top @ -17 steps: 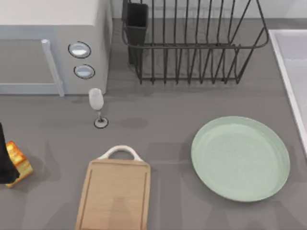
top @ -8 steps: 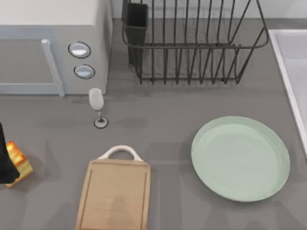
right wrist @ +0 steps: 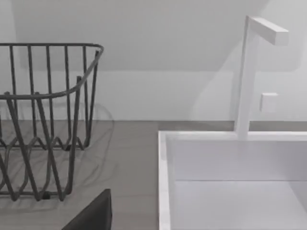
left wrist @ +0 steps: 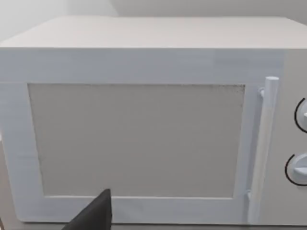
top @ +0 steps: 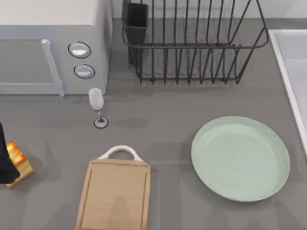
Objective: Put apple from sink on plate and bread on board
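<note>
The bread (top: 19,162), golden-orange on top with pale sides, lies tilted at the table's far left edge. A dark part of my left gripper (top: 4,158) overlaps its left side there; whether it grips the bread is not clear. The wooden board (top: 114,194) with its white handle lies at the front, left of centre. To its right rests the mint-green plate (top: 240,158), bare. The sink (top: 287,72) runs along the right edge, and its white rim (right wrist: 164,182) is seen from the right wrist. The apple is out of view. A dark tip of my right gripper (right wrist: 93,215) points toward the sink.
A white microwave (top: 48,48) fills the back left, and its door (left wrist: 139,139) faces the left wrist. A black wire dish rack (top: 192,43) stands at the back centre. A small wine glass (top: 97,103) stands upright behind the board. A white faucet (right wrist: 249,72) rises behind the sink.
</note>
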